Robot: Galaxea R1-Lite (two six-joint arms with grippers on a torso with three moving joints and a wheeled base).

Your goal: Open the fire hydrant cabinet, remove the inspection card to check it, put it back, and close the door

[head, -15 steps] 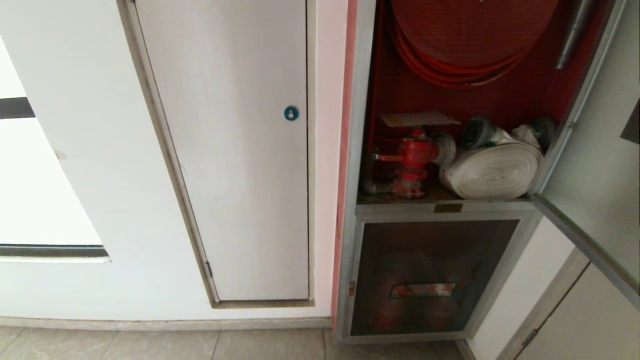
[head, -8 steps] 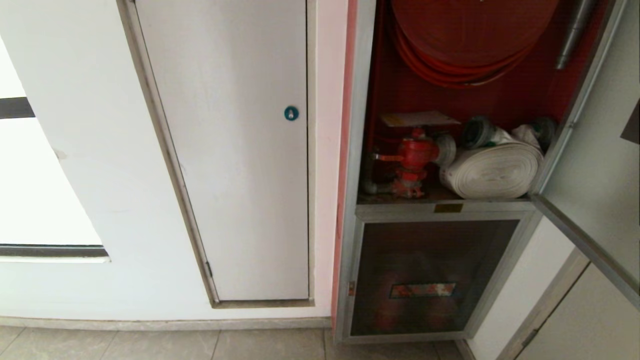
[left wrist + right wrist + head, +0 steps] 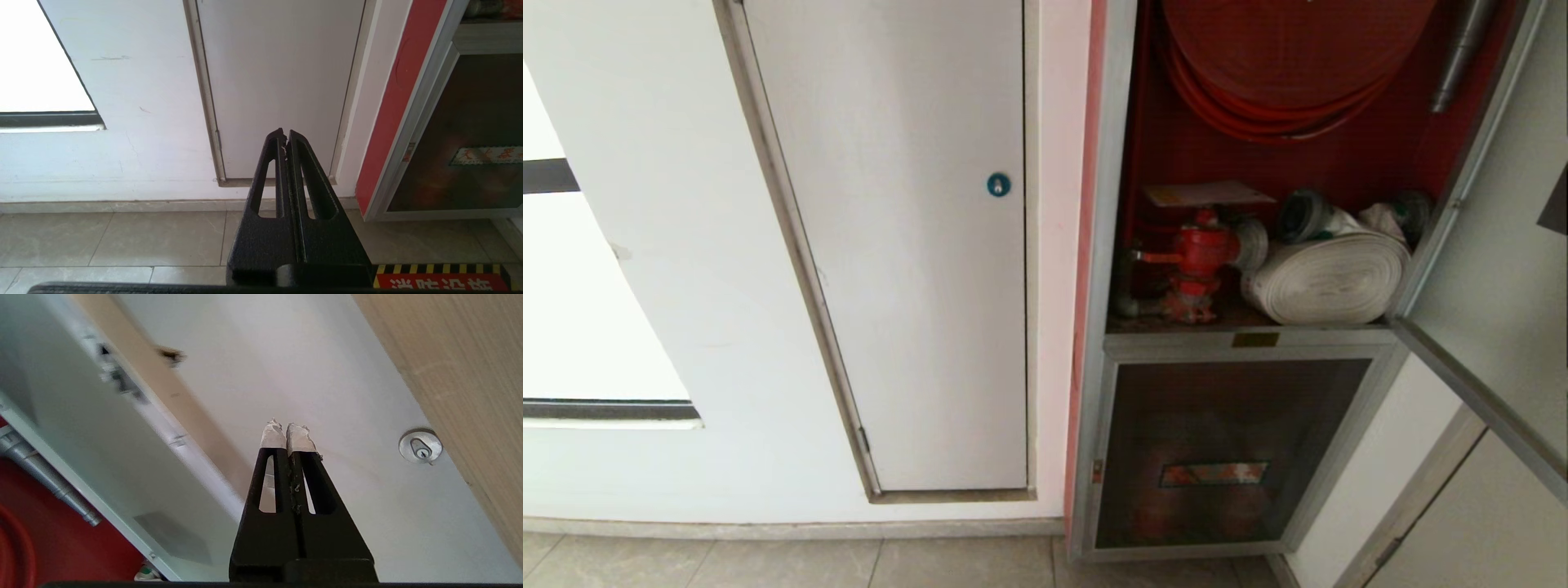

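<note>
The fire hydrant cabinet [image 3: 1112, 163] stands open, showing its red interior, red hose reel [image 3: 1290, 57], red valve [image 3: 1197, 251] and white rolled hose [image 3: 1327, 279]. The inspection card [image 3: 1205, 194] lies flat on top of the valve. The door [image 3: 1499, 245] is swung out to the right. Neither gripper shows in the head view. My right gripper [image 3: 287, 426] is shut and empty, its white-taped tips held up beside the open door [image 3: 90, 449], pointing at a pale wall panel. My left gripper [image 3: 285, 132] is shut, empty and parked low, facing the foot of the white panel.
A white panel [image 3: 907, 245] with a blue round lock [image 3: 998, 184] sits left of the cabinet. Below the open compartment is a smaller dark glass panel [image 3: 1225, 449]. A silver keyhole [image 3: 420, 446] is on the surface beyond the right gripper. Tiled floor [image 3: 122, 237] runs along the wall.
</note>
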